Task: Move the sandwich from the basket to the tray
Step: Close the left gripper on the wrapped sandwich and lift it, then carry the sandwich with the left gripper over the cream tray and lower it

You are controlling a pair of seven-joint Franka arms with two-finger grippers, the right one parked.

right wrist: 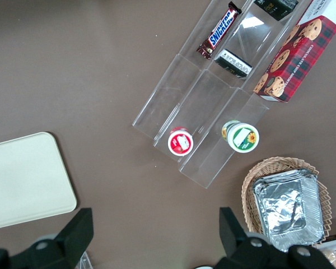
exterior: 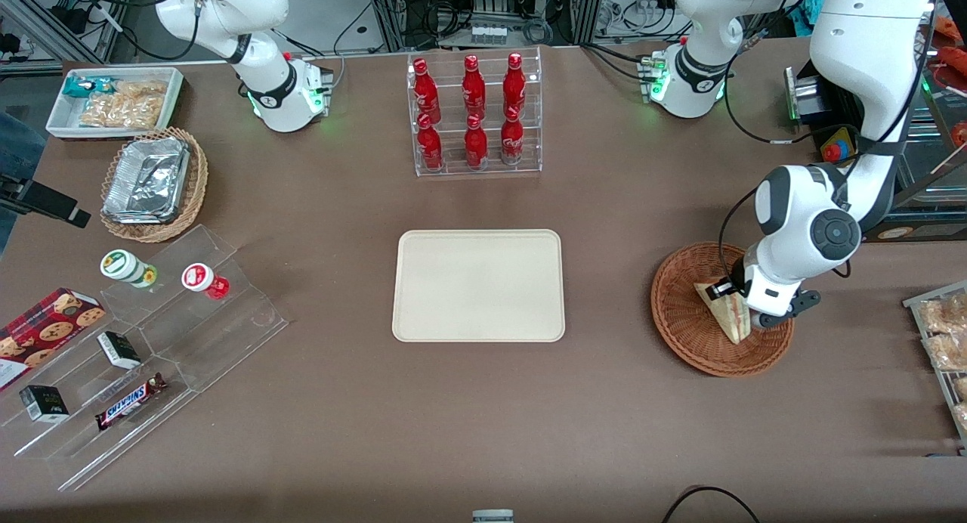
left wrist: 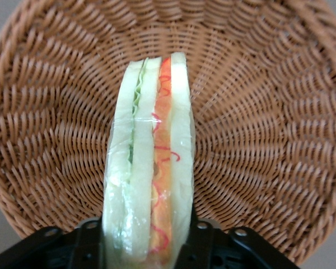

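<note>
- Your left gripper (left wrist: 148, 246) is clamped on the film-wrapped triangular sandwich (left wrist: 148, 168), low in the reddish-brown round wicker basket (exterior: 680, 319)
- Expect soft, light bread under slippery wrap: keep hold across the flat faces, squeeze gently

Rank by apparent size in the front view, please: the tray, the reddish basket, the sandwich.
1. tray
2. basket, somewhat smaller
3. sandwich, far smallest, standing in the basket with the gripper closed on it.
</note>
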